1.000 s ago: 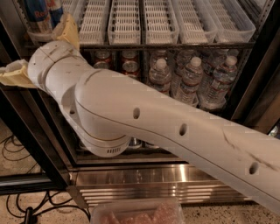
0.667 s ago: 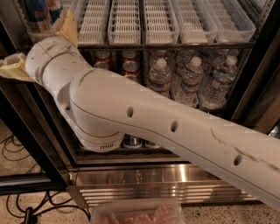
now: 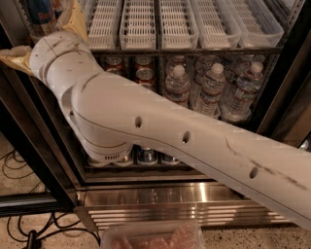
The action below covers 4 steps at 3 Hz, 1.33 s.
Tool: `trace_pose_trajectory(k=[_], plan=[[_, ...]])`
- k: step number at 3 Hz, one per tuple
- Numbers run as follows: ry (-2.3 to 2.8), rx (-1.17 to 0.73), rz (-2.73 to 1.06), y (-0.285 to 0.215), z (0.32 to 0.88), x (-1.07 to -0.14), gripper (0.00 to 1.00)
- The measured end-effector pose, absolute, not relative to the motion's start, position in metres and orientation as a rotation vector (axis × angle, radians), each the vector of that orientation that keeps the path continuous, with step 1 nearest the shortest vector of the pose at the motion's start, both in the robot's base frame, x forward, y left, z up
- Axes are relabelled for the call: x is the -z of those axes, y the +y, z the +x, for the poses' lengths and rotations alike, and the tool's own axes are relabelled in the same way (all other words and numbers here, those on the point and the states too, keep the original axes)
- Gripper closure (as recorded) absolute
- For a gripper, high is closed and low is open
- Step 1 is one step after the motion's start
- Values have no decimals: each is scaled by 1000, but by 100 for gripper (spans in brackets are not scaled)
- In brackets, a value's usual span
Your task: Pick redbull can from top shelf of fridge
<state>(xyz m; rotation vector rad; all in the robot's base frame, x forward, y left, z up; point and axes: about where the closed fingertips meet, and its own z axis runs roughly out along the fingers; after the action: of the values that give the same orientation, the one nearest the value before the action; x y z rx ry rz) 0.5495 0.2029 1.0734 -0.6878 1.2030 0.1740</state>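
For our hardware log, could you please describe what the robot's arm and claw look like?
The arm is a thick, rounded cream-white tube with dark oval holes, dark scuffs and a vented ring under its elbow. The claw, at the upper left by the top shelf of the fridge, is tan-yellow.

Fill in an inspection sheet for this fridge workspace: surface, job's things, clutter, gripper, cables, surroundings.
Surface: top shelf, a wire rack carrying a row of white trays.
Job's things: redbull can upright at the shelf's left end, its top out of view; fridge with a black frame.
Clutter: red cans and water bottles on the rack below; dark cans lower down, partly hidden by the arm.
Gripper: gripper at top left by the can, open; contact cannot be told.
Cables: black cables on the floor, lower left.
Surroundings: ribbed steel base; pinkish container at the bottom edge.
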Motion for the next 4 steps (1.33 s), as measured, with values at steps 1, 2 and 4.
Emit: trace_pose_trajectory(k=[1, 2, 4], plan=[[1197, -150, -683, 203, 552, -1077, 23], [1195, -133, -684, 204, 554, -1078, 23], [1224, -107, -689, 209, 568, -1070, 25]])
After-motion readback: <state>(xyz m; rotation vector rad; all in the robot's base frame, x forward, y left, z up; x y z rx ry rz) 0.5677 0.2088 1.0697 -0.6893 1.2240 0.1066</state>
